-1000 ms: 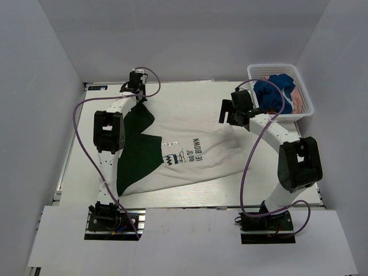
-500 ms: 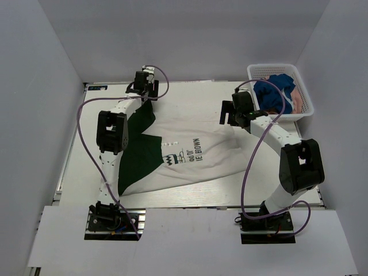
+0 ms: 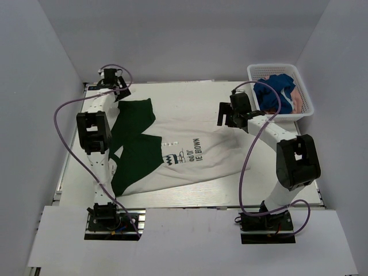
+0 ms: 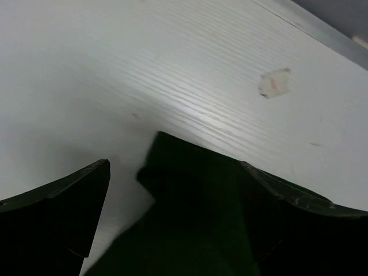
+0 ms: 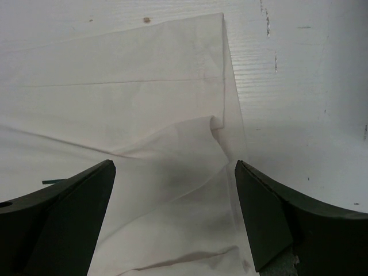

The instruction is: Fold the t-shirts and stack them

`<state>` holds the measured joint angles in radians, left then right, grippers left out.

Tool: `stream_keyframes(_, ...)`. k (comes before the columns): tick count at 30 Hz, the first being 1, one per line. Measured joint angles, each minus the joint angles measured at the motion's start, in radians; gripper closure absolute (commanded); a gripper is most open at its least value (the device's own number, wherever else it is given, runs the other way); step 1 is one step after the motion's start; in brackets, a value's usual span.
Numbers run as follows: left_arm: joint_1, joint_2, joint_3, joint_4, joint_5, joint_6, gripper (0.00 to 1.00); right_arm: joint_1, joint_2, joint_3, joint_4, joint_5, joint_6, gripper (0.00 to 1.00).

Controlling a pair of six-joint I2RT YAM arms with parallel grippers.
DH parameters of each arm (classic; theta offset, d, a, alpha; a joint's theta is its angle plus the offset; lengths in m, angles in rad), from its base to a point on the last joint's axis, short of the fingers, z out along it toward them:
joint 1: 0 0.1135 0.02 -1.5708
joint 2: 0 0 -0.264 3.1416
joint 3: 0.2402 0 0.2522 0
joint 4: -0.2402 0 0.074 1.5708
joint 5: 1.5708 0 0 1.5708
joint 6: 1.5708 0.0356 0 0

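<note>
ok, cream shirt (image 3: 195, 149) lies spread on the table (image 3: 190, 95), its print partly lost in a fold and its left edge hidden under the left arm (image 3: 94, 133). left gripper (image 4: 172, 167) jaws wide apart, empty, over the green sleeve tip (image 4: 190, 190). right gripper (image 5: 172, 167) spread wide, empty, above the hem corner (image 5: 218, 23). blue shirt (image 3: 275, 89) bunched in the basket (image 3: 253, 70); pink one (image 3: 299, 100) mostly buried.

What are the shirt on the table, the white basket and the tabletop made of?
The shirt looks like soft matte cloth, probably a cotton knit: it wrinkles, folds and lies limp. The basket looks like stiff white plastic, with walls of open mesh. The tabletop is a hard white board with fine parallel ridges and a slight sheen, perhaps plastic or coated sheet. I cannot tell which.
</note>
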<state>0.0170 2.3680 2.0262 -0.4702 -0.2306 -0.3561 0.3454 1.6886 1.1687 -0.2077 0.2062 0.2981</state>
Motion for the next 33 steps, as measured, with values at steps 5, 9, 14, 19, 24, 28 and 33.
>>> stream_keyframes(5, 0.097, 0.008, 0.005, -0.023, 0.061, -0.073, 0.02, 0.0, 0.022, 0.0, -0.001, 0.0, -0.007, 0.1)
stream_keyframes(9, 0.109, 0.047, 0.018, -0.015, 0.103, -0.082, 0.25, 0.0, 0.026, 0.004, -0.001, 0.012, -0.016, 0.1)
stream_keyframes(14, 0.086, 0.079, 0.026, 0.006, 0.156, -0.077, 0.38, 0.0, 0.048, 0.019, -0.014, 0.047, -0.017, 0.1)
stream_keyframes(19, 0.076, 0.089, 0.025, 0.017, 0.203, -0.08, 0.91, -0.001, 0.074, 0.035, -0.033, 0.089, -0.012, 0.1)
stream_keyframes(24, 0.076, 0.095, -0.008, 0.093, 0.265, -0.061, 1.0, -0.005, 0.127, 0.077, -0.04, 0.124, 0.006, 0.1)
stream_keyframes(28, 0.079, 0.093, -0.027, 0.142, 0.292, -0.048, 1.0, -0.011, 0.186, 0.135, -0.046, 0.131, 0.019, 0.1)
stream_keyframes(33, 0.079, 0.092, -0.027, 0.155, 0.302, -0.039, 1.0, -0.021, 0.284, 0.249, -0.052, 0.113, 0.039, 0.1)
